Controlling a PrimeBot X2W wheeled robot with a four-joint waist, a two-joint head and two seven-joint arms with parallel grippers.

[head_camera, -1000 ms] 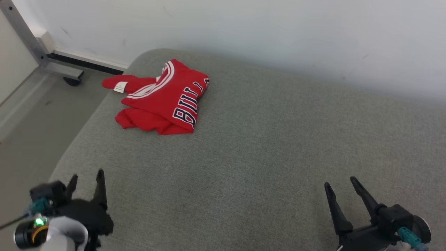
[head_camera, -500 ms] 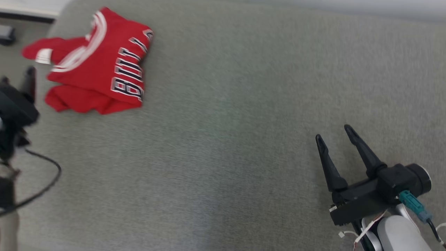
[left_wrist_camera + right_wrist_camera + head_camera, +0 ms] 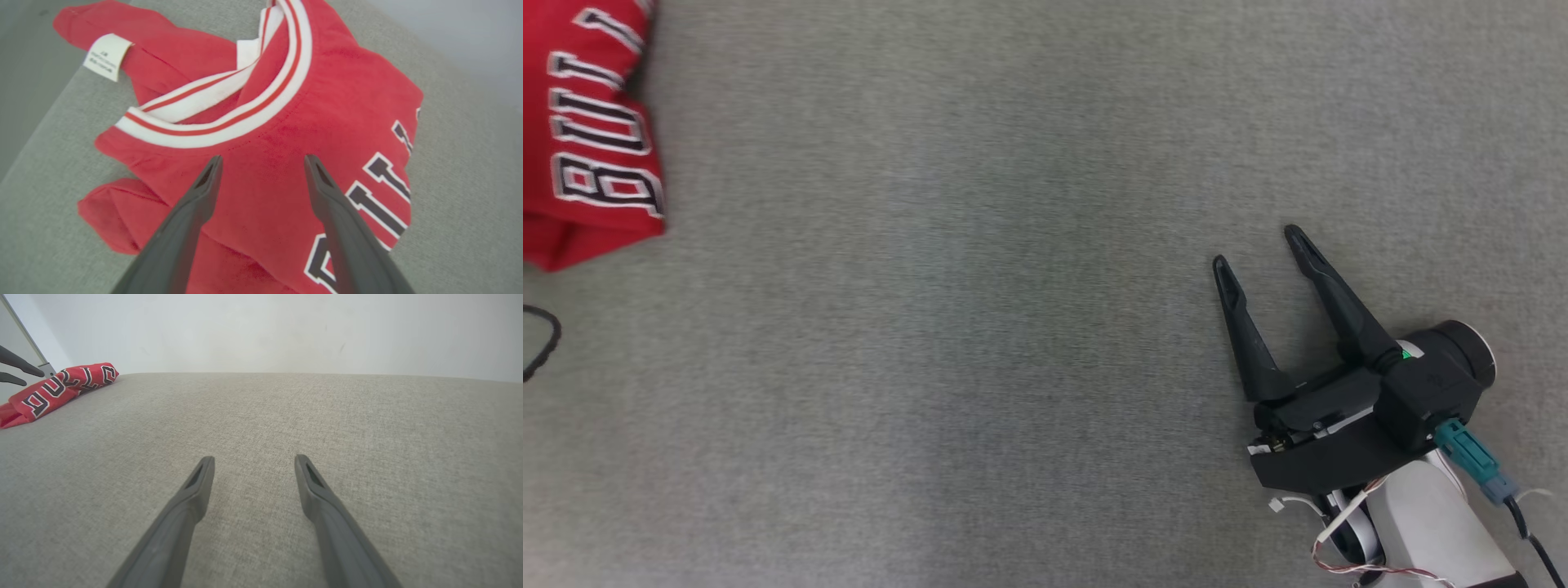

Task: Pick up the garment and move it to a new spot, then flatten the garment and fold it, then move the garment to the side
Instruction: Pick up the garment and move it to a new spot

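Note:
The garment is a red jersey with a white-and-red striped collar and dark white-edged letters, lying crumpled near the left edge of the grey cushion. Its right part shows at the head view's upper left, garment, and far left in the right wrist view, garment. My left gripper hovers open just above the jersey's chest, below the collar, holding nothing. My right gripper stands open over bare cushion at the lower right, far from the jersey, right gripper.
A white label sticks out of the jersey's far sleeve near the cushion's edge, with floor beyond it. A pale wall runs behind the cushion. A dark cable loop shows at the head view's left edge.
The head camera has tipped down and swung right, so the jersey has slid to the picture's left edge. My left arm has gone forward over the jersey; my right gripper sits higher in the picture.

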